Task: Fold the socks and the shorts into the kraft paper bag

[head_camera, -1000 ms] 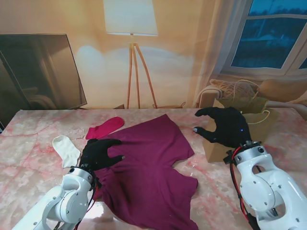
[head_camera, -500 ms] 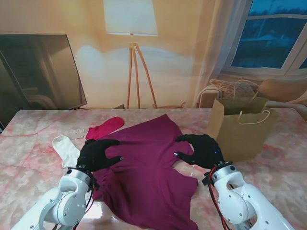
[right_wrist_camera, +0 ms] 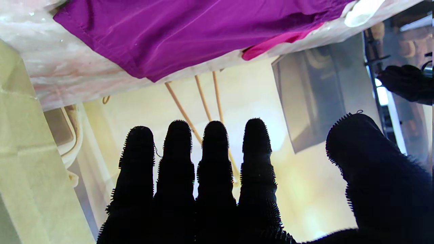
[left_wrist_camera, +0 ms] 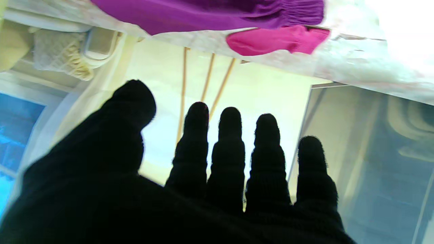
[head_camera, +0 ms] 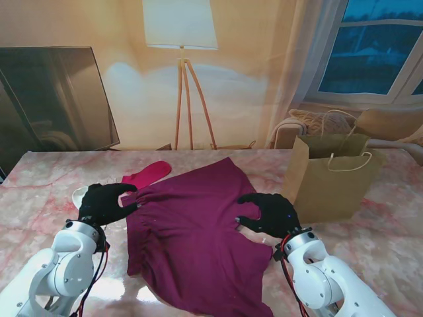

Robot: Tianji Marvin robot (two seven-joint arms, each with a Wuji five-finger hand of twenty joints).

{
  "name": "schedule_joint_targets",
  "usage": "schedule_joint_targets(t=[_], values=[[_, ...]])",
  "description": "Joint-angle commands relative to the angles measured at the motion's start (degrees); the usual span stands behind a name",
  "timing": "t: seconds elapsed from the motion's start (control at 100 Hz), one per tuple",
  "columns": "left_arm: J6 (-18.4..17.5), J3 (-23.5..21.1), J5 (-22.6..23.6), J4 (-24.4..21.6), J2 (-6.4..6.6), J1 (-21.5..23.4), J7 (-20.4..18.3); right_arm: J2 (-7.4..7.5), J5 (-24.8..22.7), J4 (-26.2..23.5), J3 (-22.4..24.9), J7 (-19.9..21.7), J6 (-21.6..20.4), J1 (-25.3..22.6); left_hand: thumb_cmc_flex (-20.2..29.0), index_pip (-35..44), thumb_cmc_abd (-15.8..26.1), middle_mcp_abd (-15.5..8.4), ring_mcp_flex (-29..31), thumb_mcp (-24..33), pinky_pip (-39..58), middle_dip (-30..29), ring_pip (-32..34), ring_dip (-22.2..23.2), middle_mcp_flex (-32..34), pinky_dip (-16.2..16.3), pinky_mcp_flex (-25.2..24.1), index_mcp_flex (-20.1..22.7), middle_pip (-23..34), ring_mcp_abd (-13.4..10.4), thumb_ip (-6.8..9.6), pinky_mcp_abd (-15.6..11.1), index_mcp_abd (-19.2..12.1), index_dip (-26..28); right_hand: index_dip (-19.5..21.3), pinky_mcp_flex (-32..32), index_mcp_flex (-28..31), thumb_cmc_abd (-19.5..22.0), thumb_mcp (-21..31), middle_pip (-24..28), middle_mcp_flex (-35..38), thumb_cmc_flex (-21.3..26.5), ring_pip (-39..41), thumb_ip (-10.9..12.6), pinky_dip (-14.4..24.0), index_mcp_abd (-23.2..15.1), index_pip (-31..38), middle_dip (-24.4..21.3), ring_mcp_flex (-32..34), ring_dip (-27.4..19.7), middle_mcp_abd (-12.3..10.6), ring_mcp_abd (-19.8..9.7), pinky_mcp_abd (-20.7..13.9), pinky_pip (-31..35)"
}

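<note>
The purple shorts (head_camera: 198, 231) lie spread and rumpled across the middle of the marble table (head_camera: 39, 178), unfolded, with the kraft paper bag (head_camera: 330, 181) upright at about two o'clock from them. The left hand (head_camera: 106, 203) sits at the shorts' nine o'clock edge, fingers spread, gripping nothing; the right hand (head_camera: 268, 214) hovers at the three o'clock edge, likewise open and empty. The pink sock (head_camera: 147, 174) lies at eleven o'clock, touching the waistband, so it might get dragged into a fold. A white sock (right_wrist_camera: 361, 10) hides behind the left hand; a careless sweep could knock it away.
</note>
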Motion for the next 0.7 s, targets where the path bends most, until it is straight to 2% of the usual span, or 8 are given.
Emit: schedule_joint_targets(t=[0.0, 0.09, 0.15, 0.27, 0.34, 0.37, 0.5, 0.69], values=[[1.18, -1.53, 0.38, 1.22, 1.12, -1.77, -1.65, -0.19, -0.15, 0.24, -0.62, 0.29, 0.08, -0.03, 1.22, 0.32, 1.71, 1.19, -1.50, 1.61, 0.92, -0.43, -0.73, -0.15, -2.26, -0.18, -0.13, 0.16, -0.58, -1.41, 2.16, -0.80, -0.44, -0.26, -0.56, -0.83, -0.89, 0.01, 0.47, 0.29, -1.39, 0.33, -0.92, 2.90, -1.12, -0.67, -0.28, -0.33, -1.63, -0.71, -0.10, -1.49, -1.67, -0.28], [2.41, -2.51, 0.59, 2.92, 1.33, -2.96, -2.92, -0.24, -0.02, 0.54, -0.98, 0.14, 0.19, 0.21, 0.25, 0.41, 2.91, 1.58, -1.59, 1.38, 1.56, -0.44, -0.51, -0.09, -2.45, -0.07, 0.02, -0.11, -0.40, -1.22, 1.87, -0.91, 0.19, -0.36, -0.46, -0.76, -0.75, -0.26, 0.98, 0.58, -1.53, 0.60, -0.87, 2.81, -0.93, -0.67, -0.08, -0.19, -1.58, -0.61, -0.14, -1.38, -1.46, -0.06], [3.18, -3.15, 0.01, 3.79, 1.48, -3.39, -4.40, -0.29, 0.05, 0.76, -1.18, -0.11, 0.28, 0.39, -0.39, -0.32, 4.88, 2.22, -2.53, -1.33, 1.13, -0.49, -0.47, -0.15, -3.16, -0.61, -1.13, -0.27, -0.34, -0.98, 2.17, -1.28, 1.31, -1.14, -0.41, -0.67, -0.58, -0.67, 1.67, 0.86, -1.43, 1.28, -0.75, 2.82, -0.79, -0.73, 0.06, -0.06, -1.32, -0.50, -0.23, -1.34, -1.42, 0.11], [3.77, -3.65, -0.40, 6.68, 1.60, -4.05, -4.65, -0.20, 0.22, 1.49, -1.55, 0.50, 0.56, 0.82, -2.82, -1.78, 7.68, 2.01, -4.69, -3.09, -1.59, -0.80, -1.34, -0.67, -4.56, -1.82, -4.21, -0.48, -0.99, -1.59, 2.18, -3.05, 2.29, -2.39, -0.30, -0.64, -0.76, -0.94, 3.04, 1.09, -1.86, 1.77, -0.77, 2.61, -0.57, -1.06, 0.26, 0.07, -1.34, -0.39, -0.45, -1.45, -1.36, 0.31], [3.94, -3.55, -1.60, 8.69, 1.49, -4.33, -4.10, -0.24, 0.71, 2.18, -1.86, 0.60, 0.61, 1.02, -3.44, -2.56, 9.80, 1.75, -6.15, -5.60, -3.16, -1.08, -1.83, -1.14, -5.55, -2.26, -5.40, -0.84, -1.30, -2.04, 2.53, -4.05, 2.42, -3.09, -0.25, -0.67, -0.74, -1.11, 3.56, 1.27, -1.90, 1.73, -0.80, 2.43, -0.47, -0.99, 0.38, 0.14, -1.34, -0.34, -0.32, -1.39, -1.28, 0.35], [4.11, -3.54, -2.15, 9.30, 1.49, -4.37, -4.18, -0.22, 0.83, 2.38, -1.94, 0.74, 0.64, 1.06, -2.65, -3.02, 11.19, 1.78, -6.64, -9.01, -3.68, -1.34, -1.74, -1.33, -5.97, -2.05, -5.54, -0.94, -1.35, -2.13, 2.93, -4.15, 2.46, -3.50, -0.25, -0.67, -0.77, -0.92, 3.62, 1.28, -1.98, 1.48, -0.83, 2.34, -0.43, -1.03, 0.40, 0.15, -1.41, -0.33, -0.24, -1.49, -1.29, 0.37], [5.14, -3.27, -4.19, 11.53, 1.69, -4.56, -6.16, -0.19, 1.51, 2.85, -2.16, 1.37, 0.64, 1.10, -1.46, -3.70, 13.21, 0.93, -10.54, -11.48, -7.87, -1.77, -3.02, -1.96, -8.63, -2.89, -7.22, -2.65, -1.97, -3.29, 3.52, -5.27, 1.90, -3.53, -0.27, -0.71, -0.57, -0.83, 3.31, 1.31, -1.99, 1.30, -0.86, 2.19, -0.24, -0.89, 0.45, 0.14, -1.46, -0.26, -0.11, -1.35, -1.02, 0.47], [5.91, -2.34, -5.80, 14.31, 1.75, -4.42, -6.66, -0.16, 1.33, 3.02, -2.30, 1.42, 0.70, 1.33, -2.34, -4.82, 14.72, 1.25, -12.76, -13.45, -12.00, -2.05, -3.68, -2.30, -10.37, -2.66, -7.53, -3.85, -2.22, -3.67, 3.68, -5.39, 3.12, -3.94, -0.31, -0.63, -0.61, -0.58, 3.14, 1.33, -1.97, 1.26, -0.84, 2.24, -0.02, -1.07, 0.39, 0.12, -1.36, -0.20, -0.18, -1.40, -0.96, 0.65]])
